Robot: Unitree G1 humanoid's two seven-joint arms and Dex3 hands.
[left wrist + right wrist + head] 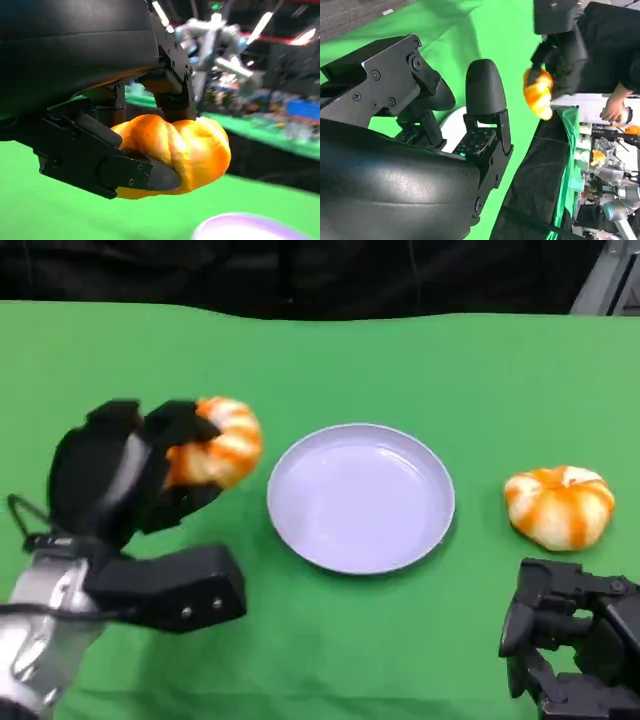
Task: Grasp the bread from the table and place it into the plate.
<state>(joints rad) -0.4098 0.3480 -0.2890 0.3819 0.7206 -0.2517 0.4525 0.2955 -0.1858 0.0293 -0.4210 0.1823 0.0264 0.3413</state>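
Note:
An orange-and-white striped bread [222, 443] is held off the table by my left hand [130, 475], just left of the pale lilac plate [360, 498]. In the left wrist view the black fingers [125, 170] clamp the bread [185, 150] from both sides, and the plate's rim [250, 227] shows beneath it. A second bread [560, 505] lies on the green cloth to the right of the plate. My right hand [575, 645] hovers near the front right edge, in front of that bread, holding nothing; its fingers [485, 95] stand apart. The right wrist view also catches the held bread [538, 92].
The green cloth [400, 370] covers the whole table, with bare room behind the plate and in front of it. A person's hand [615, 107] shows beyond the table's far edge in the right wrist view, among lab clutter.

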